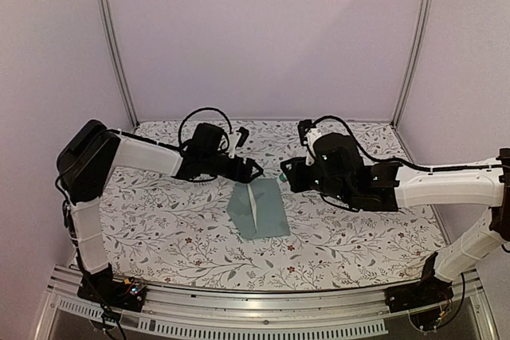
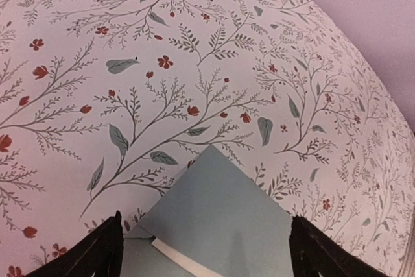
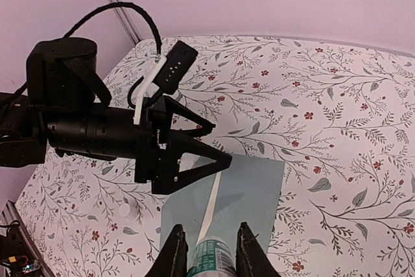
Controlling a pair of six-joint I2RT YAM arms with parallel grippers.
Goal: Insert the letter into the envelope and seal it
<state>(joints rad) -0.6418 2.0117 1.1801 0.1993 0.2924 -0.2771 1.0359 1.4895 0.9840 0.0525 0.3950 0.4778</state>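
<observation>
Okay, right gripper (image 3: 211, 246) grips the glue stick (image 3: 211, 263); we run it gently along the envelope (image 1: 269, 214) flap's whitish edge (image 3: 211, 202) (left gripper (image 3: 222, 142) hangs wide open), then press shut.

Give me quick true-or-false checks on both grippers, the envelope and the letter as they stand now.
1. The right gripper holds a glue stick. True.
2. The left gripper is clamped on the envelope. False: its jaws stand open above it.
3. The envelope lies on the floral table. True.
4. The tan letter lies uncovered beside the envelope. False: no letter shows in any view.
</observation>
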